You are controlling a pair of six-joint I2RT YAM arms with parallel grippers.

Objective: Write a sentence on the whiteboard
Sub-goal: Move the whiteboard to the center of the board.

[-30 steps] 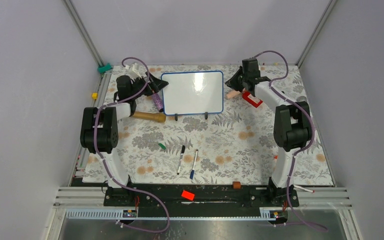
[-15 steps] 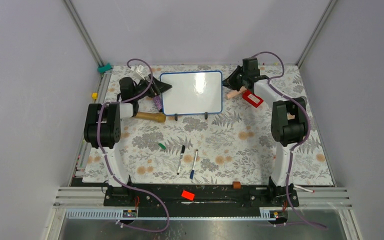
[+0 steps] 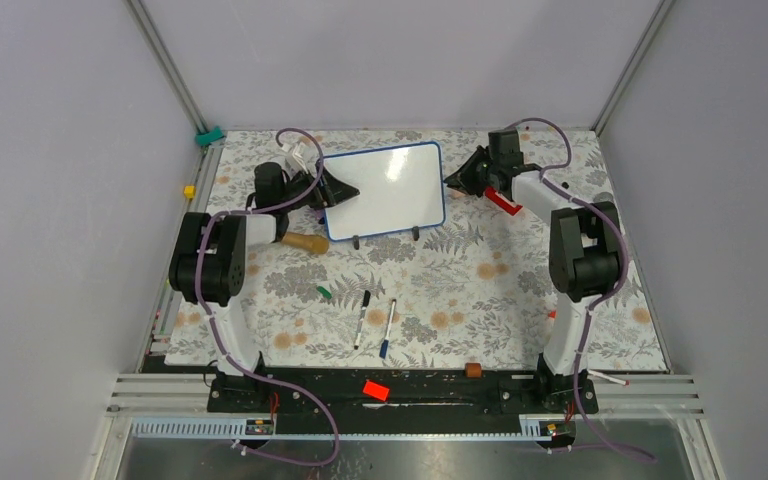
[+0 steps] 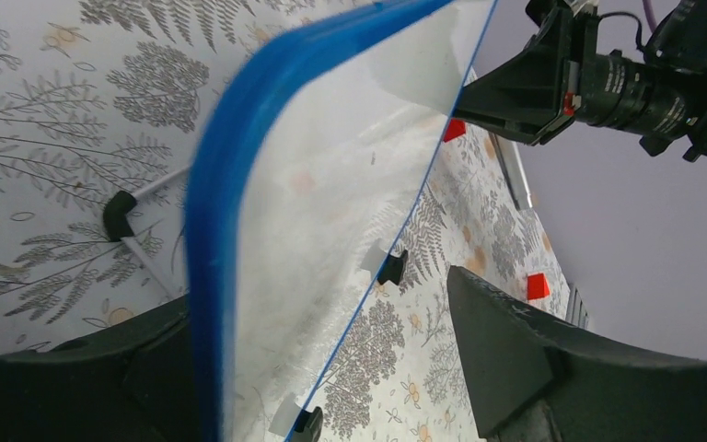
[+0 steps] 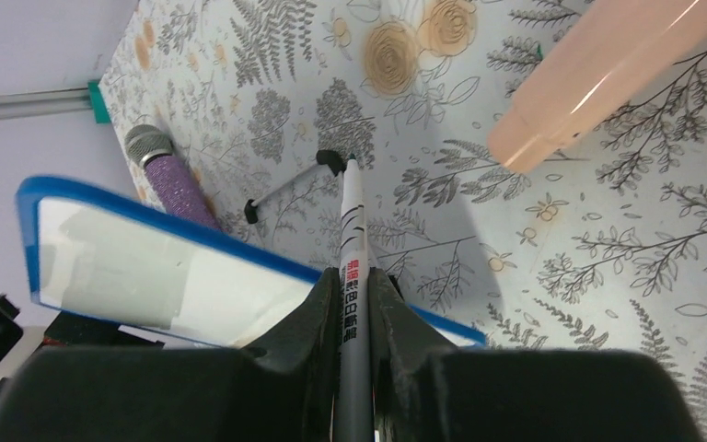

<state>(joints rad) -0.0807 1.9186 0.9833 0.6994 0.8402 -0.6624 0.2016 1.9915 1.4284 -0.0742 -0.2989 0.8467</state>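
Observation:
The whiteboard [image 3: 390, 190] stands skewed at the back of the table on two black feet. Its blue rim [image 4: 212, 230] runs between my left gripper's jaws. The white face that shows is blank, and the sentence is not in view. My left gripper [image 3: 345, 188] [image 4: 313, 304] is open around the board's left edge, and its right finger [image 4: 506, 350] stands clear of the face. My right gripper [image 3: 457, 180] [image 5: 354, 276] hovers at the board's right edge, shut on a white marker [image 5: 352, 230] whose dark tip points at the table.
A wooden-handled tool [image 3: 305, 241] lies beside the left arm, and a purple microphone [image 5: 170, 175] lies behind the board. A red object [image 3: 500, 200] and a peach tube [image 5: 608, 74] sit near the right gripper. Two markers [image 3: 362, 318] [image 3: 388, 327] and a green cap [image 3: 324, 293] lie mid-table.
The left gripper has moved right onto the board's left edge and its jaws have narrowed. The board has swung slightly counter-clockwise. The right gripper keeps its marker and has shifted a little.

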